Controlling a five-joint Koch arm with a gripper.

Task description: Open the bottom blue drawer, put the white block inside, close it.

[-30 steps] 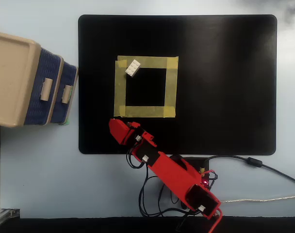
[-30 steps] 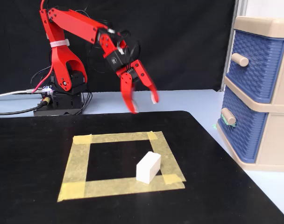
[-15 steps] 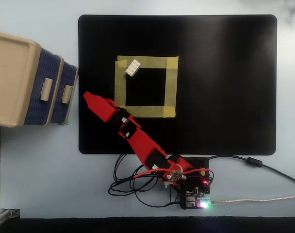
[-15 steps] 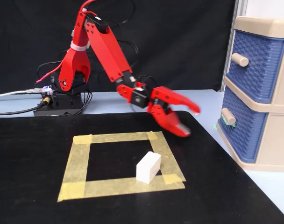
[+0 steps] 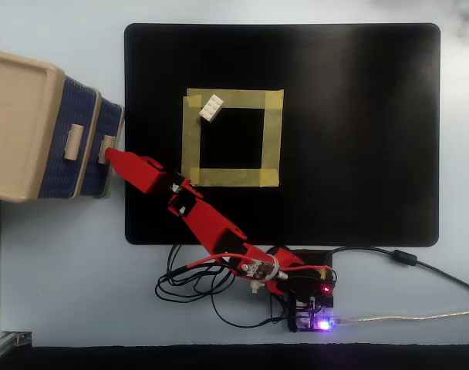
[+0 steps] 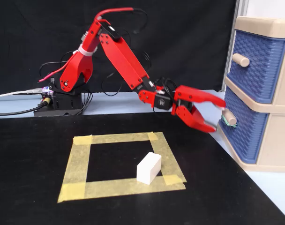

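A beige cabinet with two blue drawers stands at the left in the overhead view and at the right in the fixed view. The bottom blue drawer (image 6: 249,131) (image 5: 113,123) looks closed. Its beige knob (image 6: 229,118) (image 5: 107,146) sticks out. My red gripper (image 6: 218,116) (image 5: 112,156) is open, with its tips just beside the knob, one above and one below its level. It holds nothing. The white block (image 6: 148,168) (image 5: 212,107) lies on the black mat at a corner of a yellow tape square (image 6: 77,164) (image 5: 270,139), well apart from the gripper.
The top blue drawer (image 6: 257,63) with its own knob (image 6: 240,60) is closed above the bottom one. The black mat (image 5: 358,139) covers most of the table. The arm's base (image 5: 305,289) and loose cables (image 5: 188,281) sit at the mat's edge.
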